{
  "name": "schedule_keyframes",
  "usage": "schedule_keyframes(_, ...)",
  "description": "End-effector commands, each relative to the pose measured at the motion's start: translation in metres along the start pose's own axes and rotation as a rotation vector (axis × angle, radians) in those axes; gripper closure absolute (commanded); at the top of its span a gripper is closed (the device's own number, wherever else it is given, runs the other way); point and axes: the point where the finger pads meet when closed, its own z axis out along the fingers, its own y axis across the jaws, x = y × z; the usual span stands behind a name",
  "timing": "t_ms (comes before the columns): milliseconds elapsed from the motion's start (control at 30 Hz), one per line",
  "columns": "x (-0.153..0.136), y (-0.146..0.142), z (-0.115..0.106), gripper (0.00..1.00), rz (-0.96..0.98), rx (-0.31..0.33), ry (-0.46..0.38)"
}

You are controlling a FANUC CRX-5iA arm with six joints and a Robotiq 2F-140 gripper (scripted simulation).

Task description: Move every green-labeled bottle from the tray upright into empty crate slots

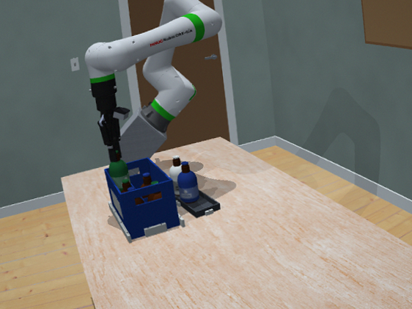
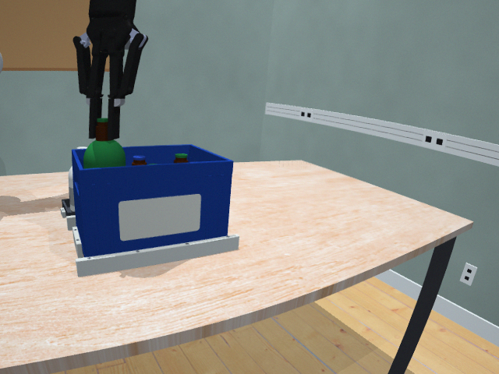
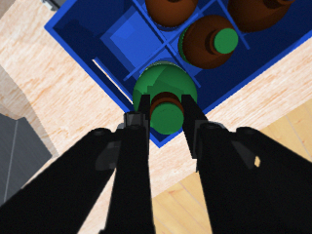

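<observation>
- The table (image 1: 246,248) of pale wood grain fills the near part of the top view, with plank flooring on both sides of it.
- Toward the far left of the table sits the blue crate (image 1: 154,211), squared inside a grey bracket frame (image 2: 157,253); the exterior view shows a pale grey panel on its long side.
- Inside the crate, dividers split it into slots. The wrist view shows a brown bottle with a green cap (image 3: 211,43) in the slot next to the corner one, two more brown bottles in the slots beyond, and an open slot with a bare blue floor (image 3: 128,40) beside them.
- In a corner slot of the crate hangs the green-labeled bottle (image 2: 104,154), upright, its body mostly below the rim with only the rounded green shoulder, brown neck and green cap showing above the wall (its base is still above the crate floor).
- The gripper (image 2: 104,128) hangs straight down over that corner, its two black fingers pinching the brown neck of the green-labeled bottle from either side just under the cap.
- Just beside the crate, on its right in the top view, lies the dark tray (image 1: 208,207), holding a blue-bodied bottle (image 1: 188,186) and behind it a white bottle (image 1: 175,171), both upright.
- Behind everything, the white arm (image 1: 142,48) with green bands arches over from its grey base (image 1: 142,138), in front of a brown door (image 1: 177,64).
</observation>
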Motion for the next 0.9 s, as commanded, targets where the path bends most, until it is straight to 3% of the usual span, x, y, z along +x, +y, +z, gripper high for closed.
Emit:
schedule_keyframes(0,0.0,0.0,0.002,0.9,0.0,-0.002,-0.001)
schedule_keyframes(867,0.0,0.0,0.027,0.9,0.0,-0.002,-0.001)
